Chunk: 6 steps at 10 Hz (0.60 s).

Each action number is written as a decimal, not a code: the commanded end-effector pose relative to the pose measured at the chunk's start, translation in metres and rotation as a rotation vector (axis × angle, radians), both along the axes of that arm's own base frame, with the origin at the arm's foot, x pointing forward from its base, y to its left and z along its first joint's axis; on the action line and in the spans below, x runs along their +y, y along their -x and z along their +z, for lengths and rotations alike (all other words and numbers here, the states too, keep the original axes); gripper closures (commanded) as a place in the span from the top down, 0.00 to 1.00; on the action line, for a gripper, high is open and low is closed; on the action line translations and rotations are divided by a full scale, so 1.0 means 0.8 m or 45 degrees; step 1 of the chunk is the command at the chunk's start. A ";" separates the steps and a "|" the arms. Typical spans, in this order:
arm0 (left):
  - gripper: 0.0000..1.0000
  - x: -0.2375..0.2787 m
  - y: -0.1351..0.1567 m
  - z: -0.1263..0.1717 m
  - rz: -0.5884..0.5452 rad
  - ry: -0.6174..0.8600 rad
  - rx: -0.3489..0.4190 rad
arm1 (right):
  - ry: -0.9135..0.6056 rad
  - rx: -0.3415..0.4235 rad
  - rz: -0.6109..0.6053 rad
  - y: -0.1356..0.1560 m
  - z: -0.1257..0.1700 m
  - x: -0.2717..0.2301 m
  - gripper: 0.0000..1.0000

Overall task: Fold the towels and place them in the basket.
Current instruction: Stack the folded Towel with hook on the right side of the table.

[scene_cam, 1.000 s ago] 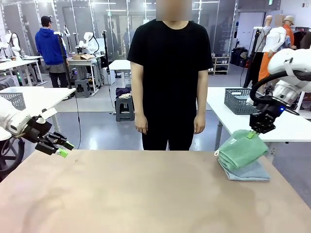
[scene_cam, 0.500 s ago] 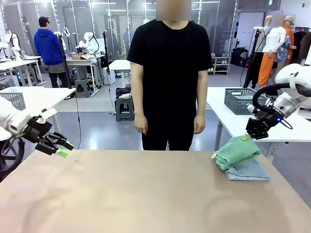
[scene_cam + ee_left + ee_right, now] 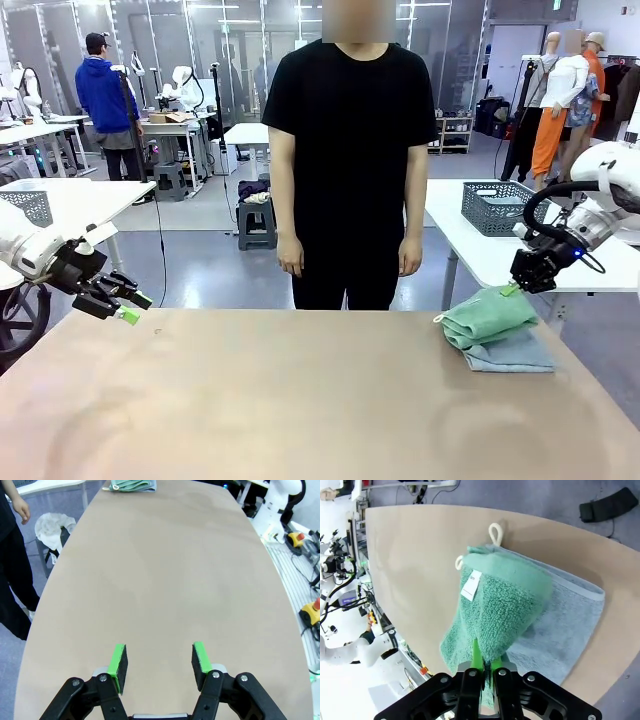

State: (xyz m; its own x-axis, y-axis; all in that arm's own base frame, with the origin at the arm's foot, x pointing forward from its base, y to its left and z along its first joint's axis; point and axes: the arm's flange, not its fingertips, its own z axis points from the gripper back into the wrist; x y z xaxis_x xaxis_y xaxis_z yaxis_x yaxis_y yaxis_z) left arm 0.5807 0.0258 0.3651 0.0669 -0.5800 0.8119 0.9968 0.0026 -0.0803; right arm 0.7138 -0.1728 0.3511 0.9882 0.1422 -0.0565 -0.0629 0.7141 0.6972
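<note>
Fingers, right gripper (image 3: 486, 667): pinched on a corner of the mint green towel (image 3: 490, 315), green pads nearly together with terry between them. Fingers, left gripper (image 3: 159, 662): spread, holding nothing, hovering over the bare tabletop (image 3: 300, 400).

Location: green towel folded, lying on the blue-grey towel (image 3: 515, 352) at the tabletop's far right edge, held corner raised.

Handling: lower the corner flat before letting go, so the fold stays square (judgement).

Orientation: the stack's long axis runs roughly across the tabletop; hanging loops (image 3: 492, 532) point toward the middle.
</note>
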 end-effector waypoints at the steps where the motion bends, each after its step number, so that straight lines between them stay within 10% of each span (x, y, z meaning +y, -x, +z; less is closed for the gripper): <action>1: 0.66 0.000 0.001 0.001 -0.015 0.008 -0.009 | 0.071 0.024 0.022 -0.011 0.008 -0.014 0.23; 6: 0.66 0.000 0.001 0.001 -0.015 0.008 -0.009 | 0.189 0.012 0.029 -0.008 0.022 -0.015 0.66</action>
